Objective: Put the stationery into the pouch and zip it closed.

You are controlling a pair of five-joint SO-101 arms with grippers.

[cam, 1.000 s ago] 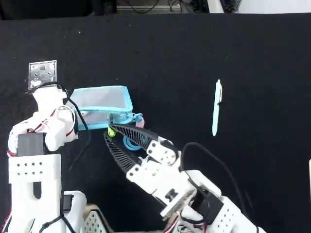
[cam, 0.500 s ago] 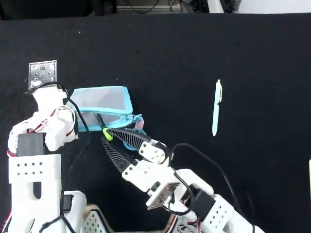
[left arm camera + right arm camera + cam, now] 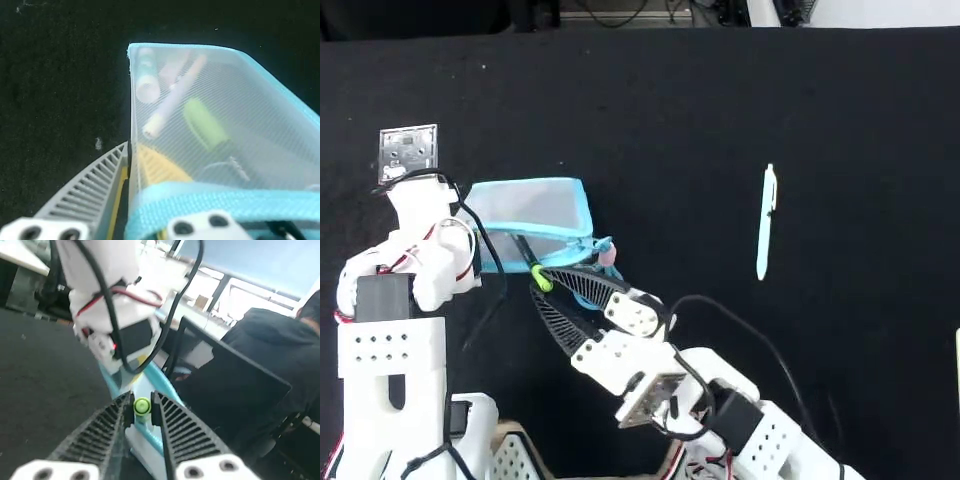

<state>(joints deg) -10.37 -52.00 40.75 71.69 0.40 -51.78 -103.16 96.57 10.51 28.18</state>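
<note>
At the near left of the black bench, the right tool is pinched narrow on the green end of a slim black pen with a green cap. The right wrist view shows that round green tip squeezed between the ribbed jaws. The pen's far end slants into the mouth of the turquoise-edged mesh pouch, so this item looks partly fed in. The left tool is clamped on the pouch's side wall, one grey jaw outside and a yellow one seen through the mesh. Inside lie a pale marker and a green highlighter. The pouch is probably soft and limp, likely to fold or slide if pushed, so the taped rim is the sound place to hold it. A light blue pen lies well apart to the right. It should be light, stiff and prone to rolling, and is best taken across its middle.
</note>
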